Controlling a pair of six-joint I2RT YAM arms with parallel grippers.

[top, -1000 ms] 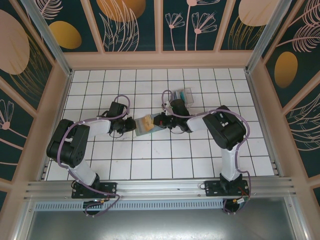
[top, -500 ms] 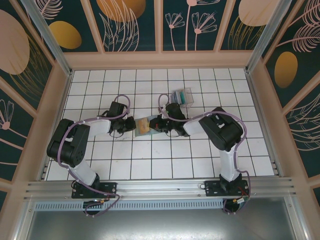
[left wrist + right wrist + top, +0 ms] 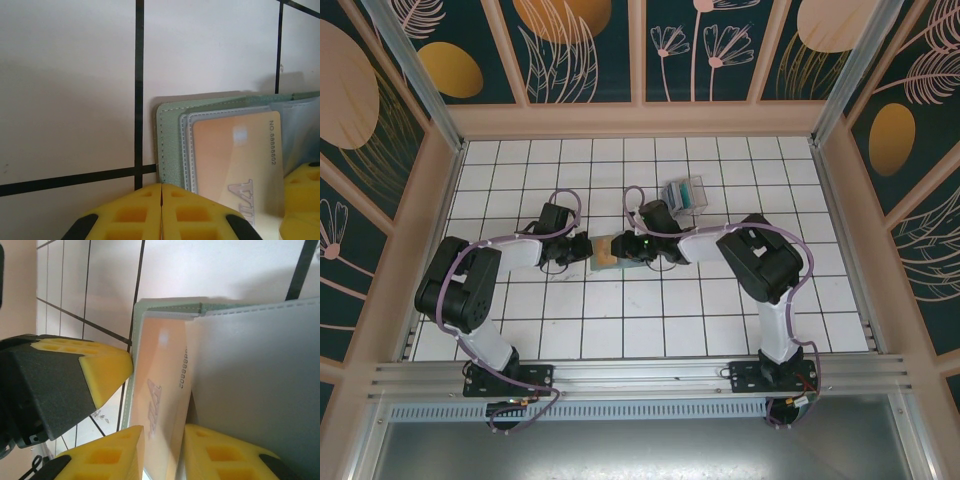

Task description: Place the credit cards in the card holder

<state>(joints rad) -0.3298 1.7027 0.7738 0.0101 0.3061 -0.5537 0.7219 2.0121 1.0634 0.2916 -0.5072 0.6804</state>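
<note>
The sage-green card holder [image 3: 608, 252] lies open on the tiled floor between my two grippers. An orange credit card [image 3: 235, 160] sits in its pale grey pocket [image 3: 186, 150]. My left gripper [image 3: 161, 189] is shut, its fingertips over the holder's [image 3: 168, 145] near edge. My right gripper [image 3: 164, 432] is open, its fingers either side of the orange card's [image 3: 160, 370] outer end, beside the holder's raised grey flap [image 3: 250, 365]. In the top view the left gripper [image 3: 582, 248] and right gripper [image 3: 628, 246] face each other across the holder. More credit cards [image 3: 685, 192] lie bunched behind.
The left gripper's yellow finger [image 3: 107, 370] touches the holder's edge in the right wrist view. Wooden walls [image 3: 640, 122] ring the white tiled floor [image 3: 650, 320]. Both arms reach in from the near rail [image 3: 640, 375].
My right gripper has slid left with the orange card into the holder, and its jaws have parted. The holder still sits by the left gripper, which has shut fully.
</note>
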